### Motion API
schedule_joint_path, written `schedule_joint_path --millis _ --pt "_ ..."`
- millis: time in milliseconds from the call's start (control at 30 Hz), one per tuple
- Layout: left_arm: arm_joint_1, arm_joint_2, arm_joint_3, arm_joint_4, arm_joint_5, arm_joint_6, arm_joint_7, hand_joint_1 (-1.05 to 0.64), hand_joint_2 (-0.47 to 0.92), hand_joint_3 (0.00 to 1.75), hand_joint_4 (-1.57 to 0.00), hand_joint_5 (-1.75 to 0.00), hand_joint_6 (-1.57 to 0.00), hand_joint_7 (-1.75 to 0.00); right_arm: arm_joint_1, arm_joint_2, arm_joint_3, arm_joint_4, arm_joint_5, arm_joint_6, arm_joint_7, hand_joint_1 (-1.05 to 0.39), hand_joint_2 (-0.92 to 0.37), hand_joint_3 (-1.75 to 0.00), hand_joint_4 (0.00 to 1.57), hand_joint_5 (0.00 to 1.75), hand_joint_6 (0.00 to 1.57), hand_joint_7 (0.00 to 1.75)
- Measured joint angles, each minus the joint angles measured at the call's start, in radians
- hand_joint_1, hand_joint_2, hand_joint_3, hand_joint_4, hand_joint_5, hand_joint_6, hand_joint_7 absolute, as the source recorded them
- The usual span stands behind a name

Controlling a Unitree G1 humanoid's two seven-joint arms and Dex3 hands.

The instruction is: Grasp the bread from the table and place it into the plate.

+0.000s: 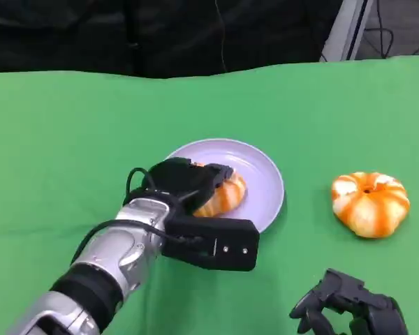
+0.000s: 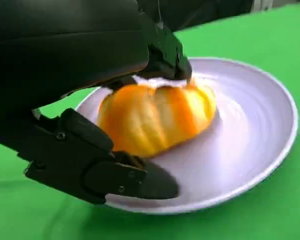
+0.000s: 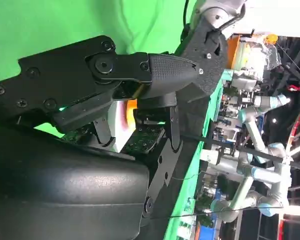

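Observation:
An orange-and-white striped bread (image 1: 228, 196) (image 2: 160, 117) lies inside the pale lilac plate (image 1: 265, 183) (image 2: 255, 135) at the table's middle. My left hand (image 1: 185, 185) (image 2: 65, 55) reaches over the plate's near-left rim and releases this bread, fingers over its top and thumb low beside its near side. The hand hides the bread's left part in the head view. A second striped bread (image 1: 370, 204) sits on the green cloth to the right of the plate. My right hand (image 1: 349, 310) (image 3: 115, 80) rests near the table's front right, holding nothing, its fingers closed.
Green cloth (image 1: 70, 139) covers the whole table. A dark backdrop runs along the far edge. The right wrist view shows lab equipment and other robot arms (image 3: 260, 165) beyond the table.

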Motion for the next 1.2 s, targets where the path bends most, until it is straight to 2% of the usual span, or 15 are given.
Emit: schedule_joint_path --millis 233,467,600,700,733,800,867,933,1033,1167,1200 --pt "0.04 0.053 0.02 -0.085 -0.044 -0.011 -0.044 -1.0 0.92 0.52 0.0 0.0 0.0 0.0 -0.003 0.0 0.0 0.005 0.0 0.0 0.0 -0.69 -0.92 -0.43 0.82 1.55 0.9 1.21" --pt "0.171 0.167 0.108 -0.403 -0.151 -0.048 -0.182 -0.96 0.92 0.51 -0.03 -0.02 -0.04 -0.02 0.001 -0.001 0.0 0.0 0.002 0.005 0.003 -0.69 -0.92 -0.45 0.81 1.54 0.89 1.21" --pt "0.201 0.191 0.13 -0.47 -0.161 -0.041 -0.218 -0.95 0.92 0.5 -0.03 -0.02 -0.04 -0.02 0.001 -0.001 0.0 0.0 0.002 0.005 0.003 -0.69 -0.92 -0.45 0.82 1.54 0.89 1.2" --pt "0.228 0.193 0.162 -0.506 -0.201 -0.038 -0.233 -0.65 0.92 0.33 -0.35 -0.19 -0.29 -0.11 -0.003 -0.001 0.002 0.0 0.0 0.006 0.005 -0.69 -0.92 -0.45 0.82 1.53 0.89 1.2" --pt "0.274 0.193 0.213 -0.564 -0.271 -0.056 -0.236 -0.54 0.92 0.28 -0.47 -0.26 -0.39 -0.14 -0.002 0.0 0.001 -0.001 0.001 0.004 0.005 -0.7 -0.92 -0.45 0.82 1.53 0.89 1.21" --pt "0.375 0.189 0.319 -0.684 -0.436 -0.118 -0.239 -0.41 0.92 0.23 -0.6 -0.34 -0.52 -0.17 0.0 -0.001 -0.001 -0.001 0.002 0.005 0.005 -0.69 -0.92 -0.45 0.82 1.53 0.89 1.21" --pt "0.451 0.187 0.407 -0.752 -0.552 -0.155 -0.238 -0.37 0.92 0.21 -0.64 -0.37 -0.57 -0.18 -0.003 -0.002 -0.002 -0.001 0.002 0.005 0.004 -0.69 -0.92 -0.45 0.82 1.53 0.89 1.21" --pt "0.499 0.186 0.45 -0.777 -0.598 -0.162 -0.237 -0.32 0.92 0.2 -0.68 -0.43 -0.62 -0.21 -0.005 -0.002 -0.002 -0.001 0.002 0.004 0.004 -0.69 -0.92 -0.45 0.82 1.53 0.89 1.21" --pt "0.569 0.167 0.495 -0.786 -0.653 -0.222 -0.224 -0.16 0.92 0.19 -0.72 -0.9 -0.8 -0.34 -0.008 0.0 0.001 -0.001 0.001 0.004 0.005 -0.69 -0.92 -0.45 0.82 1.53 0.88 1.21" --pt "0.649 0.131 0.551 -0.799 -0.733 -0.38 -0.202 -0.13 0.92 0.2 -0.7 -1.01 -0.82 -0.39 0.002 -0.001 -0.001 -0.002 0.003 0.005 0.005 -0.69 -0.92 -0.46 0.82 1.53 0.88 1.21" --pt "0.652 0.13 0.557 -0.798 -0.74 -0.392 -0.201 -0.07 0.82 0.46 -0.73 -1.16 -0.83 -0.63 0.002 -0.001 -0.001 -0.002 0.003 0.005 0.005 -0.69 -0.92 -0.45 0.82 1.54 0.88 1.21"
